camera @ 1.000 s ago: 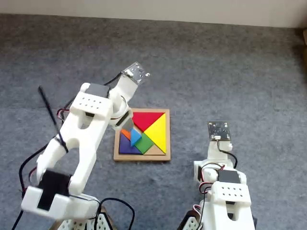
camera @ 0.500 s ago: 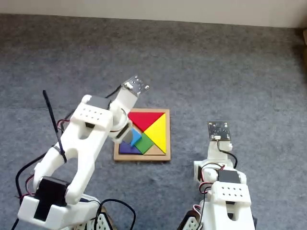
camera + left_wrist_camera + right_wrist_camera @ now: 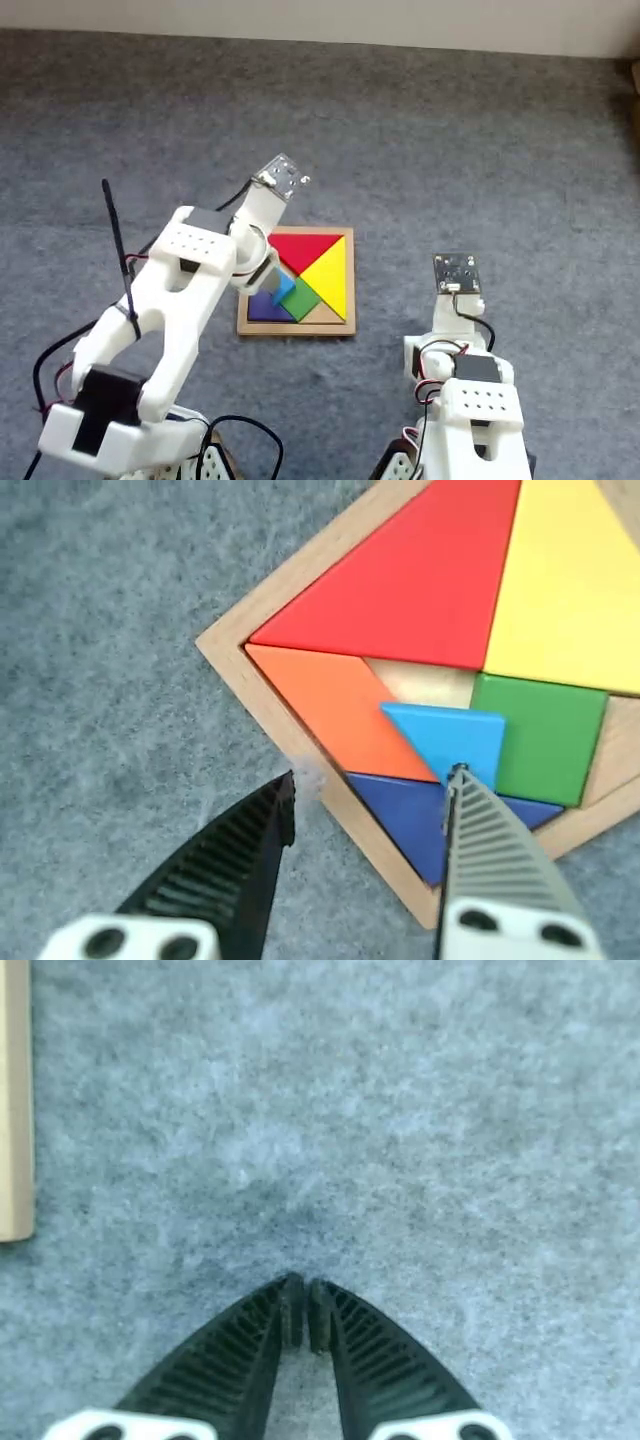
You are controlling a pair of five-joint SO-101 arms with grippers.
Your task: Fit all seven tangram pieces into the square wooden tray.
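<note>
Right hand (image 3: 304, 1297) clenched shut above grey table (image 3: 420, 1110), wooden tray (image 3: 14, 1100) just beside, left hand (image 3: 372, 776) released, astride a tray corner, one fingertip over light blue triangle (image 3: 455, 738), unseated atop orange piece (image 3: 330, 705), green square (image 3: 550, 740), dark blue triangle (image 3: 405, 810)

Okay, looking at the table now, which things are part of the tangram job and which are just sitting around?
Part of the job: wooden tray, red triangle, yellow triangle, orange piece, light blue triangle, green square, dark blue piece, left tool open above the tray.
Just there: grey carpet, right tool shut above it.
</note>
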